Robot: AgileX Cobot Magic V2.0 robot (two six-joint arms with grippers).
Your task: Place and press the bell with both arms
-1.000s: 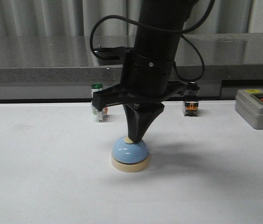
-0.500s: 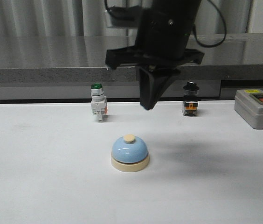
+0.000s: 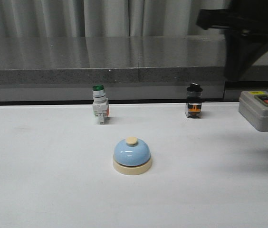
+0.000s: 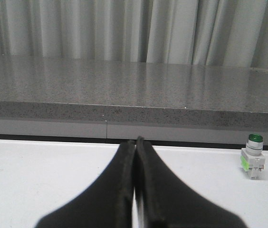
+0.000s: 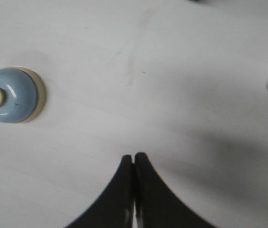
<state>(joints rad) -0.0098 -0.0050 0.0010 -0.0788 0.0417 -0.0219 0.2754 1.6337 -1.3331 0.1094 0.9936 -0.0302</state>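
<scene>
The light-blue bell (image 3: 132, 155) with its cream base and cream button stands alone on the white table, near the middle. It also shows from above in the right wrist view, the bell (image 5: 9, 95) lying well off to one side of my right gripper (image 5: 133, 156), which is shut and empty. In the front view that gripper (image 3: 234, 76) hangs high at the upper right, far from the bell. My left gripper (image 4: 135, 140) is shut with nothing in it; the left arm does not show in the front view.
A green-capped white switch (image 3: 99, 110) and a black-capped switch (image 3: 194, 107) stand at the table's back edge. A grey box with red and black buttons (image 3: 263, 110) sits at the right. A grey stone ledge (image 3: 100, 73) and curtains run behind.
My right gripper was pressing the bell's button a short while ago. It has since lifted off and swung up and to the right. The bell has stayed in place.
</scene>
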